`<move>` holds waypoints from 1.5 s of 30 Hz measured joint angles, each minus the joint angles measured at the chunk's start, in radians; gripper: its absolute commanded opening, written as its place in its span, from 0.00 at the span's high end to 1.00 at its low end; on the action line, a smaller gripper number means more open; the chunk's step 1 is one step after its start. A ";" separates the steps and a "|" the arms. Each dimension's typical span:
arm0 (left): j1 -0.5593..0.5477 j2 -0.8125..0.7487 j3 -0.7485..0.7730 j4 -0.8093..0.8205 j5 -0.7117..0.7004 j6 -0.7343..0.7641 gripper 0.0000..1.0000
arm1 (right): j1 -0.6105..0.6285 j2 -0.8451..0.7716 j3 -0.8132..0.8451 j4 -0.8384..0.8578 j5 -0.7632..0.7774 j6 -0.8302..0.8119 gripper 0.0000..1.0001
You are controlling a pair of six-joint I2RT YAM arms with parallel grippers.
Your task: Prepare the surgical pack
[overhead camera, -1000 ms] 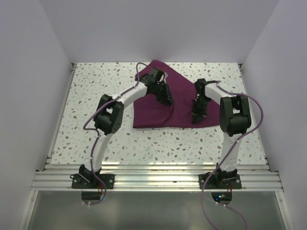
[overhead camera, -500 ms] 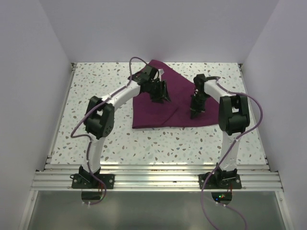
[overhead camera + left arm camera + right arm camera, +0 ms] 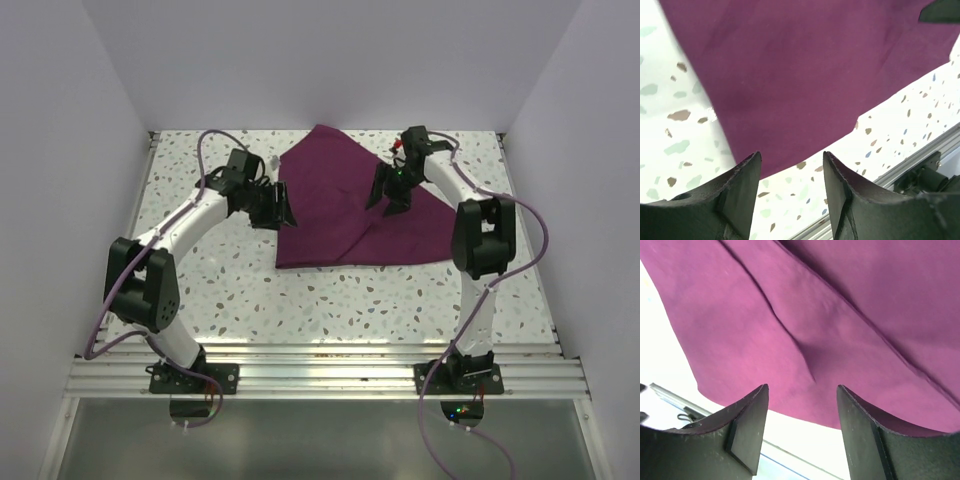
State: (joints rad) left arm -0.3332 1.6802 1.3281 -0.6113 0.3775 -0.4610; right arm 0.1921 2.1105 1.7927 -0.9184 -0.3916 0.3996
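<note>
The surgical pack's dark purple cloth (image 3: pixel 340 205) lies folded and creased on the speckled table, toward the far middle. My left gripper (image 3: pixel 282 210) hovers at the cloth's left edge, open, with nothing between its fingers. In the left wrist view the cloth (image 3: pixel 805 75) fills the upper part and the open left gripper (image 3: pixel 791 157) is over bare table just past the cloth's edge. My right gripper (image 3: pixel 386 203) hangs over the cloth's right half, open and empty. The right wrist view shows the right gripper (image 3: pixel 802 390) above a ridge in the cloth (image 3: pixel 815 310).
White walls close the table in on the left, back and right. An aluminium rail (image 3: pixel 320 365) runs along the near edge, where both arm bases are bolted. Speckled tabletop (image 3: pixel 200 270) shows to the left of the cloth and in front of it.
Both grippers have opened and let the cloth go. The left arm has swung left from the cloth's middle to its left edge. The right gripper has moved farther back.
</note>
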 measured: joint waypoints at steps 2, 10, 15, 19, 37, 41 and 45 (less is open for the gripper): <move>0.012 -0.010 -0.028 -0.012 0.002 0.010 0.43 | 0.006 0.034 0.023 0.015 -0.019 0.002 0.40; 0.169 -0.025 -0.056 -0.021 0.074 0.012 0.42 | 0.041 0.126 0.029 0.027 -0.024 0.008 0.55; 0.209 -0.044 -0.077 -0.018 0.095 0.012 0.43 | 0.050 0.128 0.031 0.030 -0.024 0.023 0.98; 0.207 -0.061 -0.141 -0.001 0.136 0.007 0.51 | 0.050 0.128 0.063 0.005 -0.016 0.029 1.00; 0.178 -0.037 -0.232 0.176 0.315 -0.104 0.55 | 0.053 0.129 0.199 -0.027 -0.019 0.027 1.00; 0.119 0.024 -0.184 0.212 0.334 -0.115 0.56 | 0.052 0.129 0.116 -0.031 -0.012 0.026 1.00; 0.074 0.084 -0.176 0.238 0.345 -0.131 0.57 | 0.051 0.129 0.061 -0.026 0.002 0.026 1.00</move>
State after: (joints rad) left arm -0.2596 1.7645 1.1522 -0.3729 0.7227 -0.5922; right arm 0.2436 2.2391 1.8534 -0.9447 -0.3897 0.4259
